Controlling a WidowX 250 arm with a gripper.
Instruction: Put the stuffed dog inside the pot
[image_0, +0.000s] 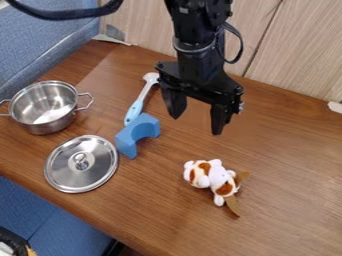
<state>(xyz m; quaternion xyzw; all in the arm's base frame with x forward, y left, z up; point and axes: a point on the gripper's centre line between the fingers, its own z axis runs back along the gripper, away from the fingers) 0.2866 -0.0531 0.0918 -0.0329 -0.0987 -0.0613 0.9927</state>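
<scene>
Camera view: cuts off arm (195, 62) at top
Tool (196, 125): hangs spread apart, grips nothing
Stuffed dog (218, 179): lies on surface (287, 155), outside pot (50, 122)
Brown piece (232, 206): pokes out by dog, hard to identify

Stuffed dog (217, 177): small, white plush, orange-brown patches, darker brown flaps at its near-right end. Lies on the worktop (294, 160), right of centre, toward the near side, head end pointing far-left. Pot (47, 126): shiny metal, two wire loop handles, upright, uncovered, at the left, well apart from the dog.
</scene>
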